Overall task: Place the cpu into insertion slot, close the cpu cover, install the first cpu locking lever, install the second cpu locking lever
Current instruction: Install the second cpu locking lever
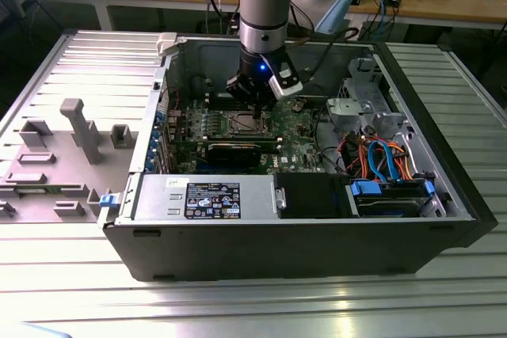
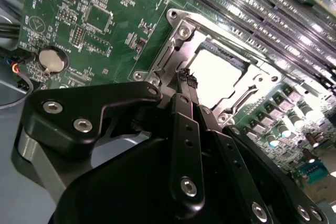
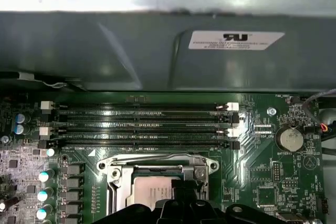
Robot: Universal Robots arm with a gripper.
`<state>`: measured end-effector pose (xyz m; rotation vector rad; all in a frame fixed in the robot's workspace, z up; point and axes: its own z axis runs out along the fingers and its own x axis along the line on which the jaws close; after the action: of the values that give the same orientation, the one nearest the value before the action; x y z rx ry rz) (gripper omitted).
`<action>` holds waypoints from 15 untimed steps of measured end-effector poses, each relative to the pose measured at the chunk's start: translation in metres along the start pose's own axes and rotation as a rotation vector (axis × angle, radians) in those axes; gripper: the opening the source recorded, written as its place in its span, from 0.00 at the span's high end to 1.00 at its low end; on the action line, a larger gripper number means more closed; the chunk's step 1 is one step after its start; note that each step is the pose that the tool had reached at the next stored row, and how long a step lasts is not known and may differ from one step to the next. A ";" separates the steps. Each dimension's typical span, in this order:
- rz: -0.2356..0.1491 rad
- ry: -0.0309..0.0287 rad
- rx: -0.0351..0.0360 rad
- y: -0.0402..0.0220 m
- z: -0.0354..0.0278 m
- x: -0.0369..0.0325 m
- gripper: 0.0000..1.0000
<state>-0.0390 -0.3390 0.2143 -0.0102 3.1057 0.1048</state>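
On the exterior view's left you see a grey tray [image 1: 47,160] with moulded holders, lying on the ribbed table [image 1: 253,306]. To its right stands the open case [image 1: 317,235], and low in it a black label plate [image 1: 212,199]. In the middle of the case lies the green board [image 1: 297,128], and the arm [image 1: 268,5] comes down from above, so that the gripper [image 1: 255,100] hangs just over the slot [image 1: 245,123]. Further to the exterior view's right you find the silver drive cage [image 1: 360,108] and the orange and blue cables [image 1: 380,156].

The exterior view does not tell you what is in the slot. The second wrist view does: the cpu [image 2: 218,72] lies with its pale metal top inside the slot [image 2: 157,69], and the cover [image 2: 252,74] lies flat around it, with the chip showing through its square cut-out. In this view the fingers [image 2: 186,90] of the gripper [image 2: 188,80] stand together, with no gap between the tips and nothing held, at the edge of the cover frame. You also see a round battery [image 2: 51,60] on the board here.

The first wrist view gives you what the others hide: the long memory slots [image 3: 142,124] beyond the socket, the grey case wall [image 3: 105,51] with a white label [image 3: 236,39], and the cpu [image 3: 149,190] under the cover [image 3: 118,169].
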 end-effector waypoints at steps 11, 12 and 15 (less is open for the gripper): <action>0.000 0.0001 0.0000 -0.0030 -0.0119 -0.0004 0.89; 0.000 0.0001 0.0000 -0.0034 -0.0120 -0.0004 0.89; 0.000 0.0001 0.0001 -0.0083 -0.0123 -0.0004 0.89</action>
<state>-0.0390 -0.3481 0.2261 -0.0103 3.1058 0.1047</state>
